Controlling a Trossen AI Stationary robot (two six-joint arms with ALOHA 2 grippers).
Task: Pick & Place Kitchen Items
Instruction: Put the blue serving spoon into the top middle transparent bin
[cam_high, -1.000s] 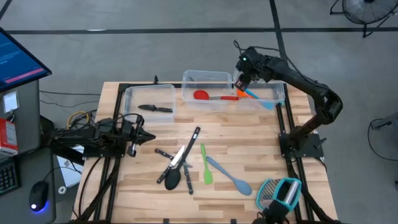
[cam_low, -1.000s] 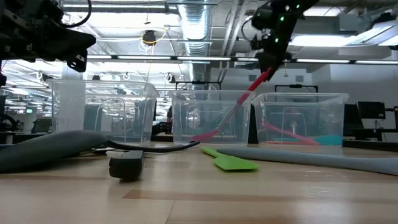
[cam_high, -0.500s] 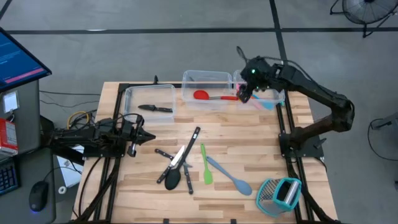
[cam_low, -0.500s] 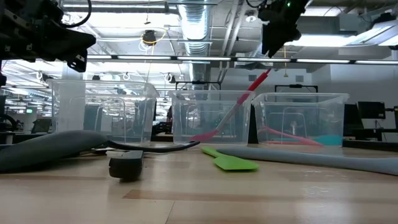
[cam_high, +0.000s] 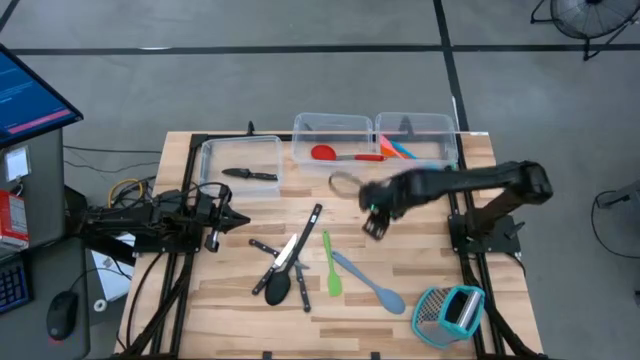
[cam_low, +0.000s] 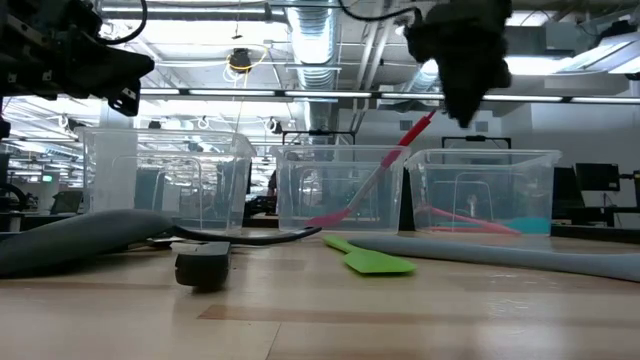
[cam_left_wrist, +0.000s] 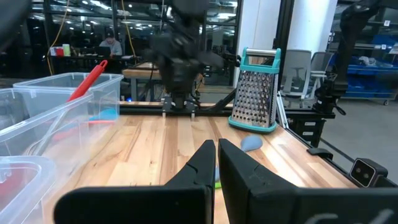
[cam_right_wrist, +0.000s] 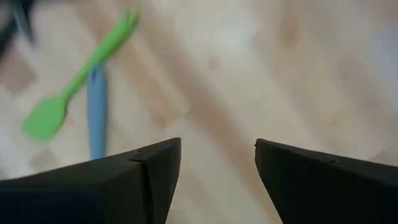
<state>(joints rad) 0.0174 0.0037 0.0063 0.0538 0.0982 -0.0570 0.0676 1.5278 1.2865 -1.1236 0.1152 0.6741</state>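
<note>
My right gripper (cam_high: 374, 224) hangs open over bare table right of the loose utensils, fingers pointing down, nothing between them (cam_right_wrist: 217, 168). The green spatula (cam_high: 330, 266) and grey-blue spatula (cam_high: 372, 284) lie flat on the wood beside it; both show in the right wrist view (cam_right_wrist: 74, 87), (cam_right_wrist: 96, 112). Black-handled knives (cam_high: 290, 252) and a black spoon (cam_high: 279, 288) lie crossed at the table's middle. A red spoon (cam_high: 340, 154) rests in the middle bin, its handle leaning on the rim. My left gripper (cam_left_wrist: 216, 155) is shut, level, at the table's left edge.
Three clear bins stand along the far edge: the left one (cam_high: 240, 160) holds a knife, the right one (cam_high: 416, 142) holds orange, pink and blue spatulas. A teal-framed grater (cam_high: 452, 310) stands at the near right corner. Bare wood lies under my right gripper.
My right gripper has swung from above the far right bin toward the table's near edge and middle, sinking and tipping more steeply downward. It now hangs over the wood beside the green spatula. Its fingers carry nothing.
</note>
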